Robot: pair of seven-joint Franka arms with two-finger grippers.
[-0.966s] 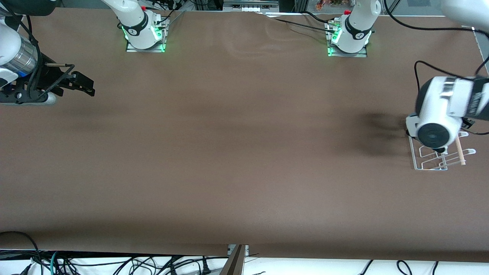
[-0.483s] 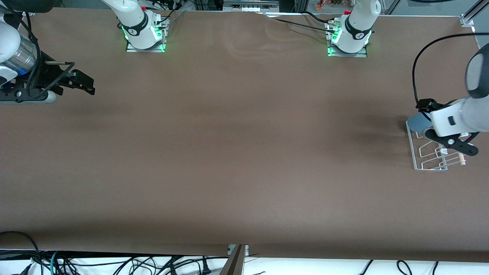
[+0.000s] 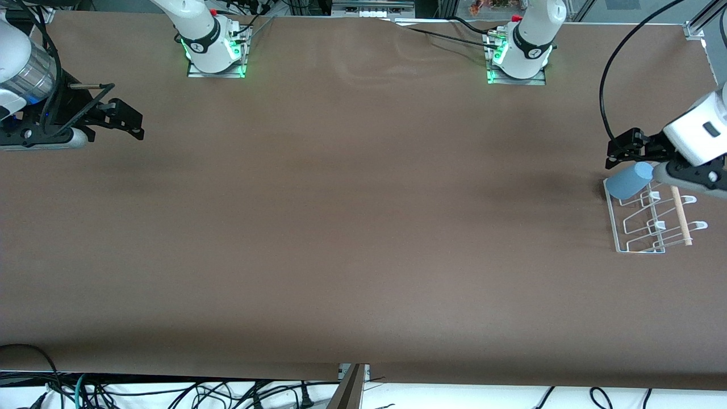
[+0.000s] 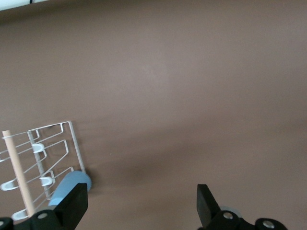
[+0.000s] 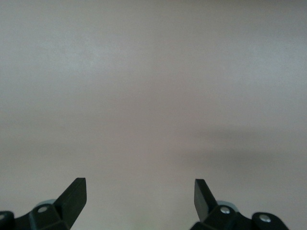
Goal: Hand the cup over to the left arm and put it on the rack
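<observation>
The light-blue cup (image 3: 629, 179) lies tilted on the corner of the white wire rack (image 3: 640, 241) that is farthest from the front camera. The rack's wooden dowel (image 3: 680, 215) lies across it. My left gripper (image 3: 633, 161) hangs open and empty high above the table. In the left wrist view the cup (image 4: 67, 185) and the rack (image 4: 53, 143) sit beside one black finger (image 4: 74, 203), outside the gap of the left gripper (image 4: 139, 207). My right gripper (image 3: 126, 111) waits open and empty at the right arm's end of the table; it also shows in the right wrist view (image 5: 139, 197).
The brown table (image 3: 352, 216) carries only the rack and cup. The two arm bases (image 3: 213, 48) (image 3: 519, 54) stand along the edge farthest from the front camera. A thick black cable (image 3: 610, 79) loops above the left gripper.
The left arm has swung up and back off the rack, leaving the cup resting on the rack's corner. The right gripper has shifted slightly.
</observation>
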